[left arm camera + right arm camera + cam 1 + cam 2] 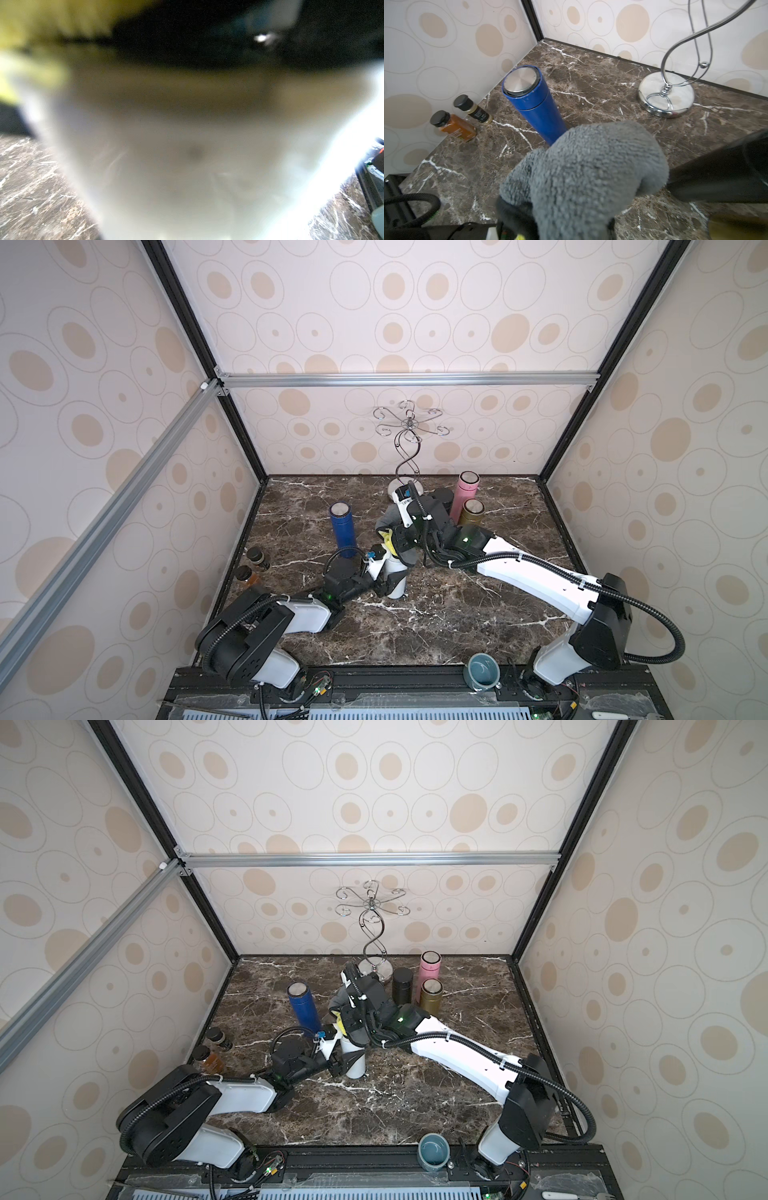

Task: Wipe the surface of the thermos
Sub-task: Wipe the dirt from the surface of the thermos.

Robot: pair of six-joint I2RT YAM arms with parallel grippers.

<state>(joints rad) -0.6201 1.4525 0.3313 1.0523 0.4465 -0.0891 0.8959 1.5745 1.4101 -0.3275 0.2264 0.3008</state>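
Note:
A white thermos [397, 584] [357, 1065] stands upright on the marble table near its middle. My left gripper [383, 584] [338, 1065] is shut on its lower body from the left side. In the left wrist view the white thermos [187, 155] fills the frame, blurred, with the cloth's yellow side [41, 22] above it. My right gripper [395, 542] [348, 1022] is shut on a cloth, grey on one side and yellow on the other [388, 519] [587, 170], and hangs right over the thermos top. The cloth and gripper hide the thermos lid.
A blue thermos [343, 529] [533, 104] stands left of the cloth. Pink [465, 495] and gold [471, 512] thermoses and a black canister [402, 986] stand behind the right arm. A chrome hook stand [409, 439], two spice bottles [257, 558] and a teal cup [482, 670] line the edges.

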